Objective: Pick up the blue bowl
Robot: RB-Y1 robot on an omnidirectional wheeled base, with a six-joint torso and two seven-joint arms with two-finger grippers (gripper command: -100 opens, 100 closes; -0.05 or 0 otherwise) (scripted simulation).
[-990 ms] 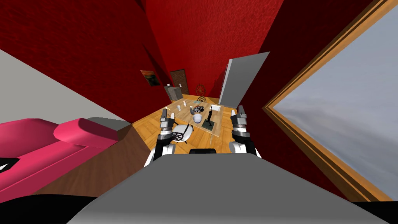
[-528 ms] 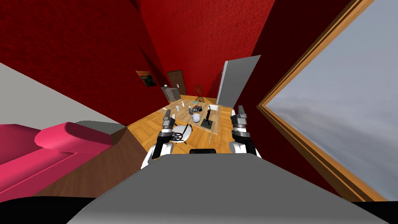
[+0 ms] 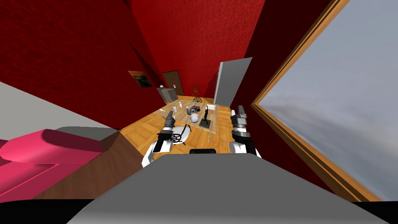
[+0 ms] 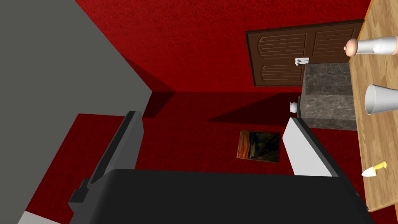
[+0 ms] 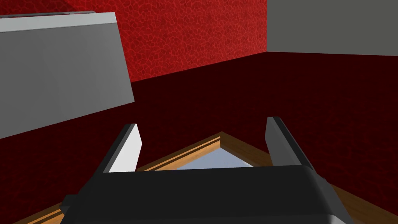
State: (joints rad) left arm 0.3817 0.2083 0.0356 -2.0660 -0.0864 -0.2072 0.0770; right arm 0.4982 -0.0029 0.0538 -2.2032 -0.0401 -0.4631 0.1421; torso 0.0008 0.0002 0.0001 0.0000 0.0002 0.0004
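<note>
The bowl (image 3: 194,117), pale blue-white, sits on the desk (image 3: 184,112) ahead of the robot, just beside a dark figurine (image 3: 206,116) on a flat base and near a zebra-striped thing (image 3: 195,108) further back. A white chair (image 3: 182,134) stands at the desk's near side. The left gripper (image 3: 170,115) is raised over the chair, short of the bowl and apart from it; in its wrist view its fingers (image 4: 132,132) stand wide apart with nothing between them. That view also takes in the desk's wooden edge with a white cup (image 4: 379,99), a grey mill with a pale knob (image 4: 369,46) and a small yellow-handled knife (image 4: 374,169), and beyond them a marbled grey cabinet (image 4: 328,93), a brown door (image 4: 303,50) and a painting (image 4: 258,146) on the red wall. The right gripper (image 3: 240,111) is held up off the desk's right side, near a big wood-framed window (image 3: 342,112); its fingers (image 5: 130,147) are likewise spread and hold nothing.
</note>
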